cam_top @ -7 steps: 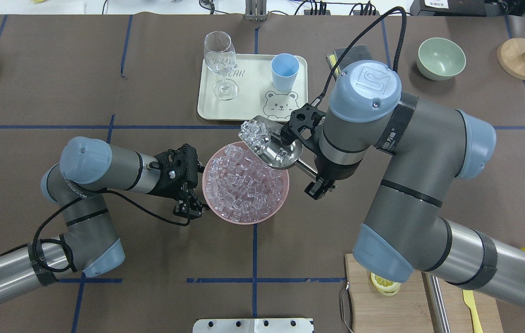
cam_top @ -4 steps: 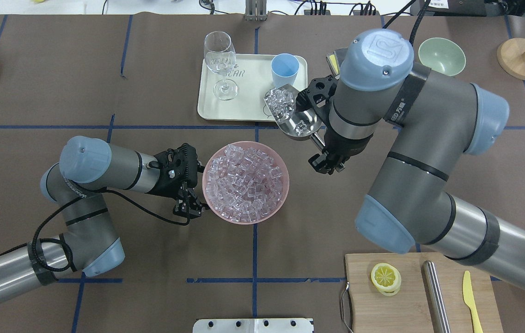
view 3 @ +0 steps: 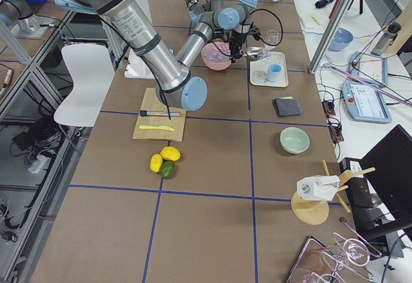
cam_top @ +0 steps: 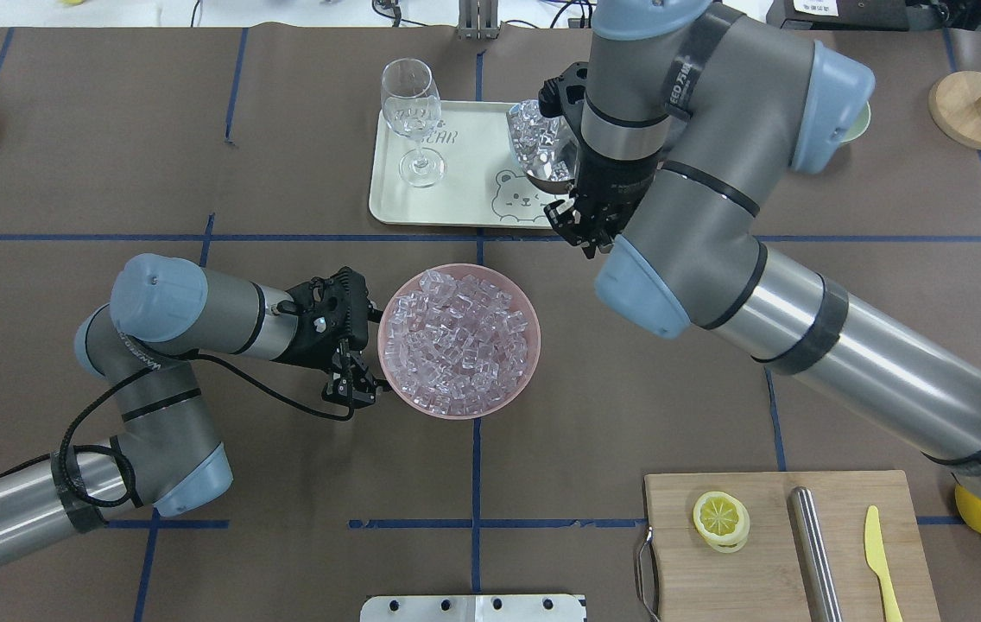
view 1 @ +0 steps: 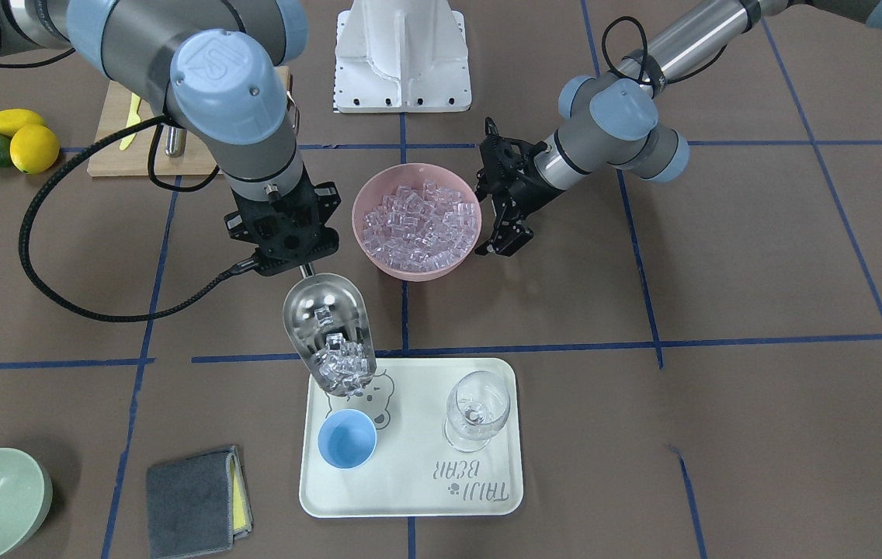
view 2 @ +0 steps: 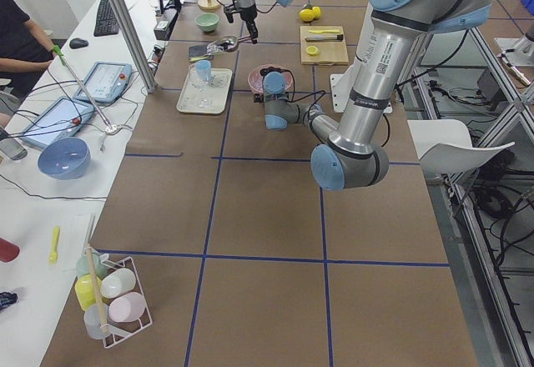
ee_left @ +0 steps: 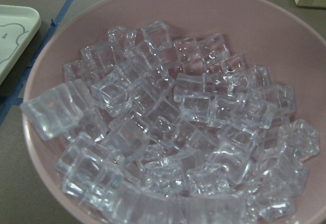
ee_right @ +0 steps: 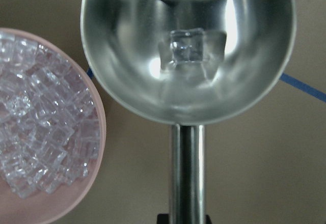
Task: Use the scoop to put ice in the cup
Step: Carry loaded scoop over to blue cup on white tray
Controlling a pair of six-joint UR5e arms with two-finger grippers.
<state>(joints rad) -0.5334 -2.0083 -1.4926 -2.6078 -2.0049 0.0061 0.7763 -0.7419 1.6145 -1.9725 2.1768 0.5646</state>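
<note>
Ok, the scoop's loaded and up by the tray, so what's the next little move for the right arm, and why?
Probably ease the scoop slightly further toward the cup before tipping. In the front-facing view its lip, with the ice heaped there, sits over the tray but short of the cup's rim. Overhead, the scoop hides the cup, so alignment is unsure.

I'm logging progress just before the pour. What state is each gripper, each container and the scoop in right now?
scoop: loaded, ice bunched at its front lip, near the cup.
cup: upright on the tray, empty.
wine glass: upright on the tray.
pink bowl: full of ice.
right gripper: shut on the scoop's handle.
left gripper: beside the pink bowl's rim; wide open.
</note>
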